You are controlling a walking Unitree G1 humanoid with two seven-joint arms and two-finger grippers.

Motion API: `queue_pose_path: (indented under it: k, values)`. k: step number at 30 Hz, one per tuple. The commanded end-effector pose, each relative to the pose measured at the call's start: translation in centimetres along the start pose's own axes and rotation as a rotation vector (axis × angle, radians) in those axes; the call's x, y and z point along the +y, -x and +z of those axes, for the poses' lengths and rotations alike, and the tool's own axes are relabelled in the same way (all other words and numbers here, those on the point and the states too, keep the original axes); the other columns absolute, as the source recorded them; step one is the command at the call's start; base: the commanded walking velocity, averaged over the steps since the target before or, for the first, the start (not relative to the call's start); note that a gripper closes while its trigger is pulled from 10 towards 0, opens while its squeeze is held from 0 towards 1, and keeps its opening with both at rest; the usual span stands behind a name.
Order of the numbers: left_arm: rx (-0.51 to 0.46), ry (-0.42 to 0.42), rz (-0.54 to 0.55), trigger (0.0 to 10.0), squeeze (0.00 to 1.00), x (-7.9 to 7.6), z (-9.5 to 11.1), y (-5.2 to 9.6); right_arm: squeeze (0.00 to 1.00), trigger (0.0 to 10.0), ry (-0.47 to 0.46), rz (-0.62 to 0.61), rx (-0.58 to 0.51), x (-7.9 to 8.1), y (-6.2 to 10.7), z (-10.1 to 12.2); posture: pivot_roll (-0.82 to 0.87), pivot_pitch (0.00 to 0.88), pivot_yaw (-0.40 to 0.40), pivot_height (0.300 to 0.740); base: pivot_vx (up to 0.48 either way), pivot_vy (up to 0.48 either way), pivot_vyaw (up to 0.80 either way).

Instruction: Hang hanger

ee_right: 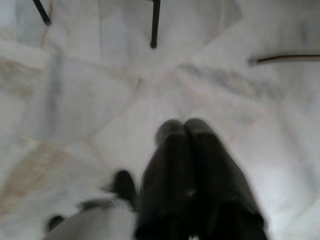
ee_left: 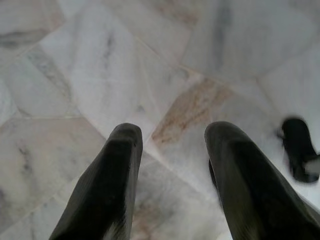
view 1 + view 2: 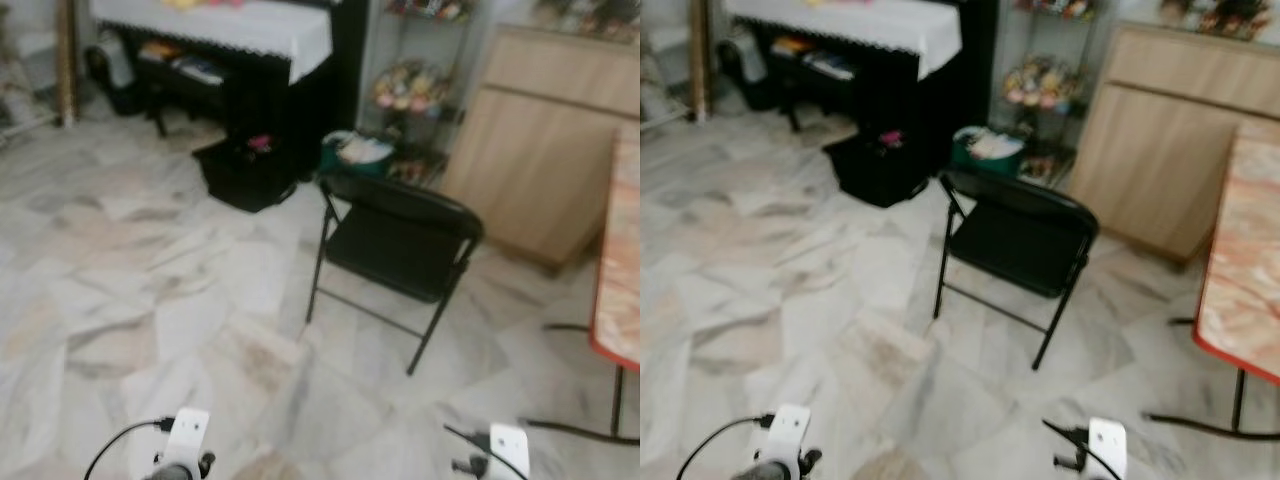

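Marble floor (image 3: 150, 300) lies below both idle pincers: left pincer (image 2: 172, 145) spread, right pincer (image 1: 184, 127) pressed together, folding chair (image 3: 395, 240) ahead.

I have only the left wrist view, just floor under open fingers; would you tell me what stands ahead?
Observer: A black folding chair stands ahead, slightly to the right.
Operator: Thank you; is the other arm holding anything?
Observer: No, the right gripper is shut on nothing, pointing at the floor.
Operator: And what lies further right?
Observer: A table with a reddish marbled top, at the right edge.
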State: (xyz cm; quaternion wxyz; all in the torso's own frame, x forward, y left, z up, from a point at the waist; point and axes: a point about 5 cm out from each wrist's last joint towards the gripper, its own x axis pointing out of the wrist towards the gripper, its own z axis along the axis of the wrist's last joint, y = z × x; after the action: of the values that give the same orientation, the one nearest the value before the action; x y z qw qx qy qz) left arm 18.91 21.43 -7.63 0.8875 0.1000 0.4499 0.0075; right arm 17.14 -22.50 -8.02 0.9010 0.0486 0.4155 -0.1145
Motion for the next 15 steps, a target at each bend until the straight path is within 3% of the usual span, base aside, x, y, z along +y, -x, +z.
queue_pose_path:
  k: [1,15]
  values:
    - [0.002,-0.013,-0.005,10.0,0.00,-0.11,0.02,-0.02,0.00,10.0,0.004,-0.012,0.021,-0.53,0.17,-0.55,-0.12,0.000,0.026,0.740,0.000,0.000,-0.79]
    - [0.007,-0.003,-0.007,10.0,0.00,-0.11,-0.15,0.01,0.00,10.0,0.007,-0.012,0.025,-0.52,0.21,-0.70,-0.12,0.000,0.029,0.740,0.000,0.000,-0.79]
